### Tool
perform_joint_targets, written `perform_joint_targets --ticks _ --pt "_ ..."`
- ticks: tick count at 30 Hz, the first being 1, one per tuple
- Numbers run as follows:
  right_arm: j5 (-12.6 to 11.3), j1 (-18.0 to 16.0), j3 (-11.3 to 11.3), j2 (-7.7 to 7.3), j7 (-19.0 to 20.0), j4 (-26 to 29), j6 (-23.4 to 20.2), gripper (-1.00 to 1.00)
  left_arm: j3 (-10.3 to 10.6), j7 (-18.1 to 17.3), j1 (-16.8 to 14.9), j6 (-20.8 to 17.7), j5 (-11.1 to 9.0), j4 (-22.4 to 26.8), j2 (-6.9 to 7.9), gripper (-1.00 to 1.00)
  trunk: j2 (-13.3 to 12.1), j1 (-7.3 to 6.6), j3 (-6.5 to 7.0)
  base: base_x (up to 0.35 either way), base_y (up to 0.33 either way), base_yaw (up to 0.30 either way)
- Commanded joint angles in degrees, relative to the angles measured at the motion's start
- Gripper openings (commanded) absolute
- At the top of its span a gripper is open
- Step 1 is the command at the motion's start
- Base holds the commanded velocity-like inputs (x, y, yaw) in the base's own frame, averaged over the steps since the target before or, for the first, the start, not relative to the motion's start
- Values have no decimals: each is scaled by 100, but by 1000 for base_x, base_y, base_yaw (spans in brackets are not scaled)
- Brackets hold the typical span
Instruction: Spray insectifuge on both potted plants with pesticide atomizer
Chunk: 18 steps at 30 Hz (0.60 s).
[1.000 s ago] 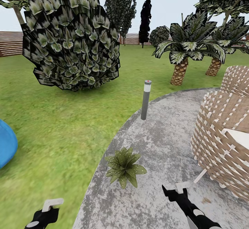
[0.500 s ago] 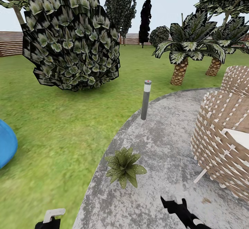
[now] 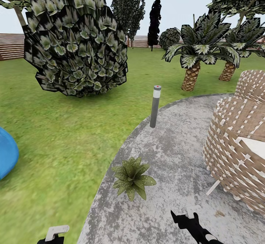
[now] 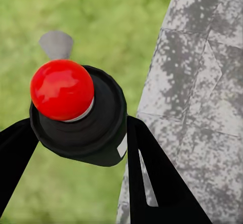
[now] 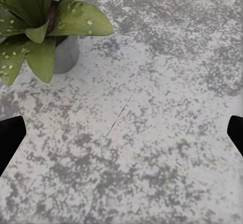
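Observation:
One potted plant (image 3: pixel 131 177), a low rosette of broad pointed green leaves, stands at the paved patio's edge beside the lawn. It also appears in the right wrist view as the plant (image 5: pixel 40 26) in a small grey pot. My right gripper (image 3: pixel 185 216) hovers low over the paving, just right of it and nearer me, and the gripper (image 5: pixel 121 133) is open with nothing between its fingers. My left gripper (image 3: pixel 55 234) sits over the grass at the picture's lower edge. The left gripper (image 4: pixel 80 133) is shut on the pesticide atomizer (image 4: pixel 63 89), a dark bottle seen end-on with a red cap and small white label.
A grey bollard light (image 3: pixel 155 106) stands at the patio's rim beyond the plant. A woven wicker chair (image 3: pixel 239 144) fills the right side. A big dark bush (image 3: pixel 77 41), palms (image 3: pixel 191 60) and a brown fence (image 3: pixel 11 45) lie beyond on the lawn. A blue object (image 3: pixel 5 157) is at left.
Both grippers have dropped toward the lower edge of the head view. The plant and the view itself have not shifted.

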<state>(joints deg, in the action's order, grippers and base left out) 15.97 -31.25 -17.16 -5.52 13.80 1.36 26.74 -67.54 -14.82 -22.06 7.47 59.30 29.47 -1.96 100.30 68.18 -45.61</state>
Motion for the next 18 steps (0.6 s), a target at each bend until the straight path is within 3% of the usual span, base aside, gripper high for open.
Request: perform_joint_targets --ticks 1,18 --pt "38 -3 -50 -2 23 -4 15 100 -49 -39 -7 33 55 14 -6 -100 2 -1 -5 0 0 0" --pt "38 -4 -50 -2 18 -4 15 100 -44 -39 0 35 55 8 -6 -100 2 -1 -5 0 0 0"
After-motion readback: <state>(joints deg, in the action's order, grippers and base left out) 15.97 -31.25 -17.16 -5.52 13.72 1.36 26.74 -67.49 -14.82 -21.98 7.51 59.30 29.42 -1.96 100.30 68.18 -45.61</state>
